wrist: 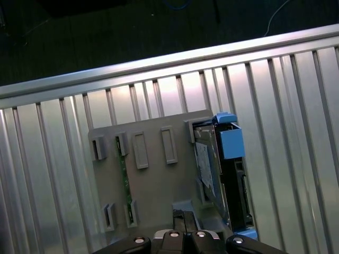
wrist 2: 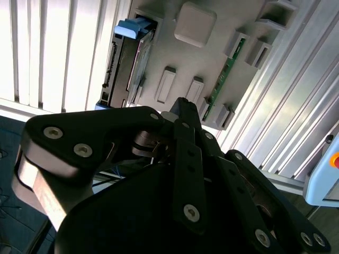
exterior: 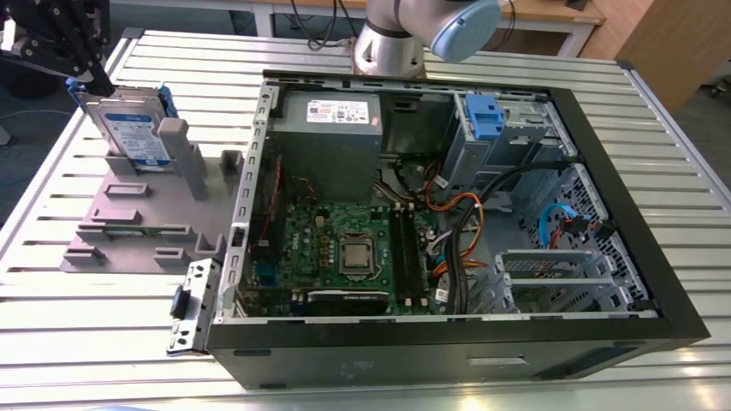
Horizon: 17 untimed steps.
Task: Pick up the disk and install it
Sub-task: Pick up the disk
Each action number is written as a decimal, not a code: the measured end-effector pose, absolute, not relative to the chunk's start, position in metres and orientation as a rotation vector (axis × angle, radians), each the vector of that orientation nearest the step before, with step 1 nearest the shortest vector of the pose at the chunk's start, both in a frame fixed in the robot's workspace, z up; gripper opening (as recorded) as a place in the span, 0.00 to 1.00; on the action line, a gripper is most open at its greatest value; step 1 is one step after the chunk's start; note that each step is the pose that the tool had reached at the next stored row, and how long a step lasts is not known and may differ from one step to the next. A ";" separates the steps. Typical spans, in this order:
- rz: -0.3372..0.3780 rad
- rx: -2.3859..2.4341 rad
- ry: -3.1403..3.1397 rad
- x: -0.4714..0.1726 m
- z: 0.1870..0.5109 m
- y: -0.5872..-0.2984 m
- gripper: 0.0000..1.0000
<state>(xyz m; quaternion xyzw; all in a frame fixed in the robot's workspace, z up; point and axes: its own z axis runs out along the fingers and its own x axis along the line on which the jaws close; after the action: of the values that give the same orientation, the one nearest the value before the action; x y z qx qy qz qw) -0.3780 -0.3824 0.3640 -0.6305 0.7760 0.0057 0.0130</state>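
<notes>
My worry is a bad approach. The disk (exterior: 128,128) stands on edge in the grey stand (exterior: 126,205), on the counter (exterior: 80,342) beside the open computer case (exterior: 639,171), and a post rises close against its face. In both wrist views the tool (wrist 2: 180,103) looks to be over the stand's base plate, to one side of the disk rather than over its top edge. If I came down from there I'd expect it to hit the plate or a post, or to clip the blue bracket and rock the drive in its slot. The tool looks closed to me with nothing between its tips, though the dark links make that hard to read. It holds nothing, and I see no contact with the disk.
</notes>
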 end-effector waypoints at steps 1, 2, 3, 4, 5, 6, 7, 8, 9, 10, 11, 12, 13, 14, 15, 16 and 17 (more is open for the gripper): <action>0.018 -1.967 2.416 -0.378 0.364 -0.382 0.11; 0.018 -1.969 2.414 -0.378 0.364 -0.382 0.11; 0.018 -1.970 2.414 -0.378 0.364 -0.382 0.11; 0.018 -1.970 2.413 -0.378 0.364 -0.382 0.11; 0.018 -1.971 2.413 -0.378 0.364 -0.382 0.11; 0.018 -1.972 2.412 -0.378 0.364 -0.382 0.11; 0.018 -1.972 2.412 -0.378 0.364 -0.382 0.11; 0.018 -1.973 2.411 -0.378 0.364 -0.382 0.11; 0.018 -1.974 2.410 -0.378 0.364 -0.382 0.11; 0.018 -1.975 2.410 -0.378 0.364 -0.382 0.11; 0.018 -1.976 2.409 -0.378 0.364 -0.382 0.11; 0.018 -1.977 2.408 -0.378 0.364 -0.382 0.11; 0.018 -1.978 2.407 -0.378 0.364 -0.382 0.11; 0.018 -1.980 2.406 -0.378 0.364 -0.382 0.11; 0.018 -1.981 2.405 -0.378 0.364 -0.382 0.11; 0.018 -1.983 2.403 -0.378 0.364 -0.382 0.11; 0.018 -1.985 2.402 -0.378 0.364 -0.382 0.11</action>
<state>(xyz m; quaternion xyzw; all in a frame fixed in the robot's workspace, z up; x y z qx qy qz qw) -0.3779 -0.3824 0.3641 -0.6369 0.7708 0.0058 0.0128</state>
